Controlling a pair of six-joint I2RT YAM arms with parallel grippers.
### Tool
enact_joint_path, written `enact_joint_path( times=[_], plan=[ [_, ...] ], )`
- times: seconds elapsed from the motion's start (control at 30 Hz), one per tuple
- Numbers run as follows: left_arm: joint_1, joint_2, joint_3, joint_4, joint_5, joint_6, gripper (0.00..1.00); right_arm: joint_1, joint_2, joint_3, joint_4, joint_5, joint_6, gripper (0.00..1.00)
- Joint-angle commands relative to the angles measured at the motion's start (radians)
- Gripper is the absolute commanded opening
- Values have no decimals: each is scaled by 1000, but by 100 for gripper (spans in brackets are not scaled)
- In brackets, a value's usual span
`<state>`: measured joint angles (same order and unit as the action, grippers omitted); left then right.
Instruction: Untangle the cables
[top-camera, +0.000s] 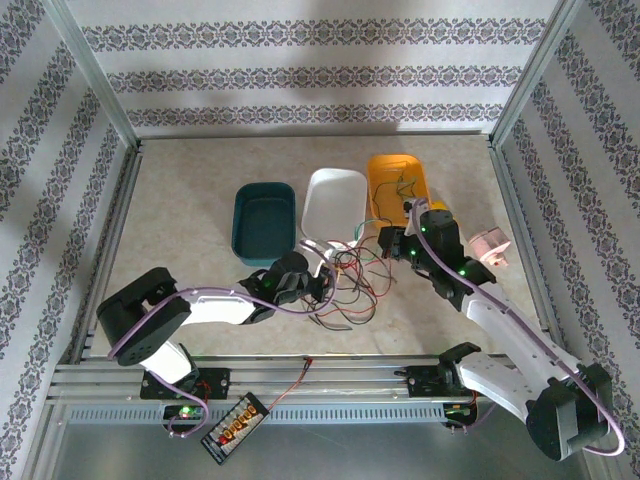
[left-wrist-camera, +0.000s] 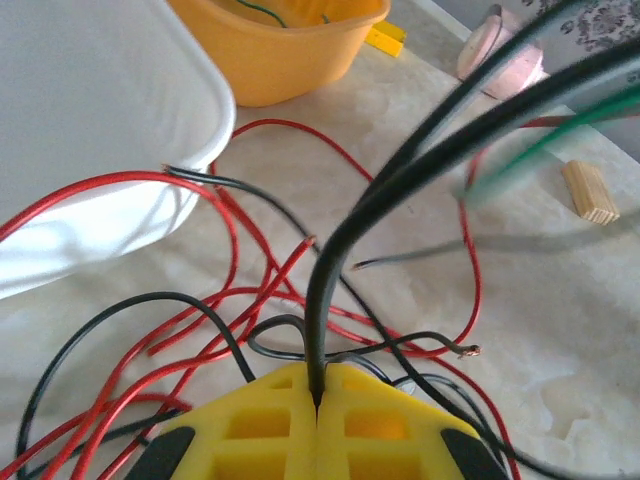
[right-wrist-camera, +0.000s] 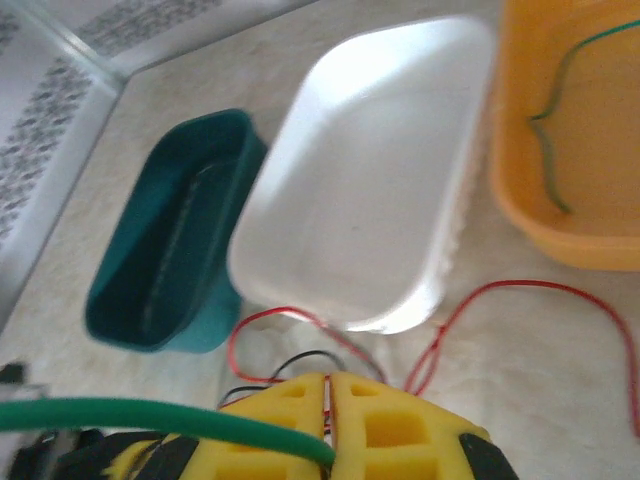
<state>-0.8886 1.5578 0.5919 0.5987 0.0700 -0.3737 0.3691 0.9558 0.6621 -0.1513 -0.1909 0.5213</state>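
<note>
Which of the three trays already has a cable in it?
The orange tray, rightmost in the row: a green cable lies inside it. The white tray and the teal tray hold none.

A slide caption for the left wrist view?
Left gripper shut on a black cable above tangled red and black cables.

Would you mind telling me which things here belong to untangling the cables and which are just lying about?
For the job:
- cables
- left gripper, pinching a black cable
- right gripper
- orange tray, with a green cable lying in it
- probably also the white tray and teal tray

Lying about:
- pink object
- wooden block
- circuit board
</note>
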Motion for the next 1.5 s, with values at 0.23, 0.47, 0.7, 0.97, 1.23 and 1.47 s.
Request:
enact_joint_path(
  times=[0.23, 0.47, 0.7, 0.97, 1.23, 1.47],
  plan=[
    [-10, -135, -75, -74, -108, -13, 0, -41, -12, 11, -141, 199, -73, 0],
    [-10, -154, -63, -149, -108, 28, 0, -42, -17, 25, -253, 573, -44, 0],
    [-10, -159, -76, -140, -125, 17, 0, -68, 7, 11, -148, 629, 98, 0],
    [-10, -142, -80, -121, -128, 4, 0, -88, 335, 249, -29, 677, 183, 1],
    [-10, -145, -89, -111, -139, -13, 0, -132, 662, 508, -39, 682, 340, 5],
    [-10, -146, -81, -121, -138, -4, 0, -150, 757, 544, -90, 579, 403, 44]
  ],
)
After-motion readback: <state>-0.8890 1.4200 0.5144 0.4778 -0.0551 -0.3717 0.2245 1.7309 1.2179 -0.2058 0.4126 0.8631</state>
